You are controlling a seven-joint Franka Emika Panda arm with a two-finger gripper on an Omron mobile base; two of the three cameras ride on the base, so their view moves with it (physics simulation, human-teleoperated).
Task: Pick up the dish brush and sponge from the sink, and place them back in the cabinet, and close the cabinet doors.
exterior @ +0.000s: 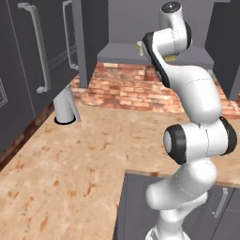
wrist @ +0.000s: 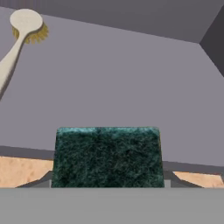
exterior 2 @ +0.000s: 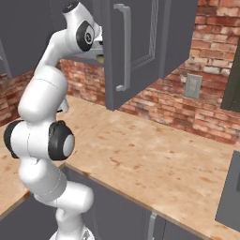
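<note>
My pincer seems clamped on the green sponge, though its tips are mostly hidden behind it, held at the front edge of the cabinet shelf, with the dish brush lying farther back at the left.

A beige speckled counter runs from near to far and meets a red brick backsplash along its far edge. At the far left of the counter, a grey cylindrical post stands tilted on a dark round base, close to the brick. In the right base view, a grey outlet plate sits on the brick wall to the right, and grey base cabinets with a short silver handle lie under the counter's near edge.
</note>
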